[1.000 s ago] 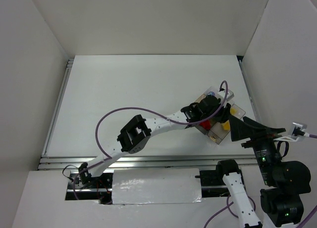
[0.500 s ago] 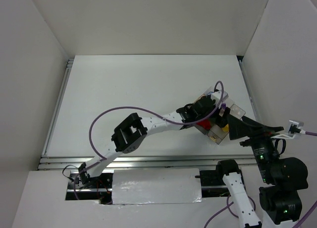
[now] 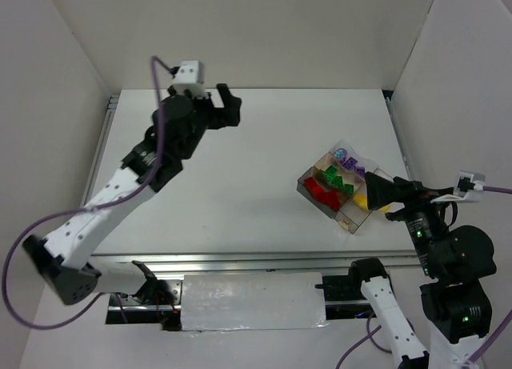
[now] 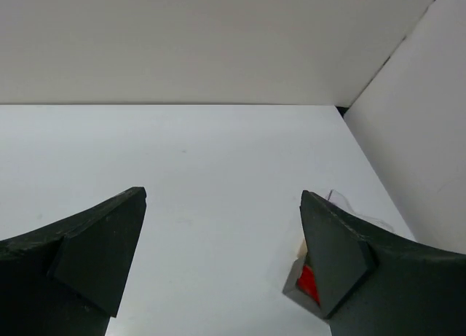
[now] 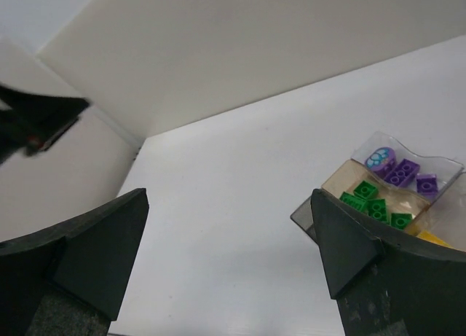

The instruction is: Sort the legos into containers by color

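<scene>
While both arms are hanging clear of the bricks, the organizer box (image 3: 352,219) is sitting on the right side of the table (image 3: 240,193), turned at an angle to the table's edges.

Contents, top view:
- Red bricks (image 3: 320,194) are lying in the near-left section.
- Green bricks (image 3: 334,179) are lying in the section just behind the red.
- Purple bricks (image 3: 358,170) are lying at the far end, with the round purple piece (image 3: 342,154) just beside them toward the far corner.
- A yellow brick (image 3: 362,199) is showing on the right side of the box, partly hidden behind the right arm's finger.

Left gripper (image 3: 230,106): it is hovering, raised, over the far-left part of the table, well apart from the box. In its wrist view the two fingers (image 4: 95,248) are standing wide apart with only bare table between them, so it is carrying nothing. A corner of the box with a bit of red is peeking out beside the right-hand finger.

Right gripper (image 5: 228,195): it is hovering just beside the box on the box's right side. Its jaws are spread wide and are holding nothing. In its wrist view the purple and green pieces are sitting in separate neighbouring sections, and a sliver of yellow is showing at the finger's edge.
</scene>
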You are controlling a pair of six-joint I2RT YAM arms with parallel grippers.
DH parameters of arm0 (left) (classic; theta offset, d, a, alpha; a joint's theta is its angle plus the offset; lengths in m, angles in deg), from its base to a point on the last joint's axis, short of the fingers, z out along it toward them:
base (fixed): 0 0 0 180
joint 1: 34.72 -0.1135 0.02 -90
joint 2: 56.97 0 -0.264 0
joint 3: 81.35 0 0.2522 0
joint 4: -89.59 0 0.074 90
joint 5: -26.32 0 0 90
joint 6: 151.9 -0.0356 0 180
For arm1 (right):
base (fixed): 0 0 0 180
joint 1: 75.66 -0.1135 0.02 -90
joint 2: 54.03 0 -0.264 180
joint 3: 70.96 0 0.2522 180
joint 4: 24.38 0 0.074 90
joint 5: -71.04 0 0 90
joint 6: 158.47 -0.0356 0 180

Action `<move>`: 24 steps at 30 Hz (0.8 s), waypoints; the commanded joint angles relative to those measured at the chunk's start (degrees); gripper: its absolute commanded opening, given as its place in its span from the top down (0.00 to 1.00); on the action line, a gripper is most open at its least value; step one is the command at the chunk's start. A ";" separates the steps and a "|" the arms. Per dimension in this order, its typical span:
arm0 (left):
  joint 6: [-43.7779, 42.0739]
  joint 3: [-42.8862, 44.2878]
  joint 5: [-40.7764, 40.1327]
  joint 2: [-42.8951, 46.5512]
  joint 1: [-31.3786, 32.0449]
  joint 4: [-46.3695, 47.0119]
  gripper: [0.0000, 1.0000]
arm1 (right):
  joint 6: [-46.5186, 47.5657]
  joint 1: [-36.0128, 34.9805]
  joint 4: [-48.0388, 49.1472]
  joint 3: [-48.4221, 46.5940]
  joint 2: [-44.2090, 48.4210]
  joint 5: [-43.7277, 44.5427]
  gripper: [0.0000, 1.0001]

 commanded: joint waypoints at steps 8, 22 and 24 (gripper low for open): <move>0.09 -16.51 0.75 16.89 -0.24 -14.41 0.00 | -3.73 -0.49 -3.27 2.78 -5.61 7.16 0.00; -2.98 -21.17 9.10 29.46 0.29 -32.24 0.00 | -30.09 -0.32 -1.25 29.85 -4.64 26.05 0.00; -4.04 -24.84 8.92 32.09 0.29 -33.22 0.01 | -32.29 -0.14 -3.52 30.03 -5.35 30.18 0.00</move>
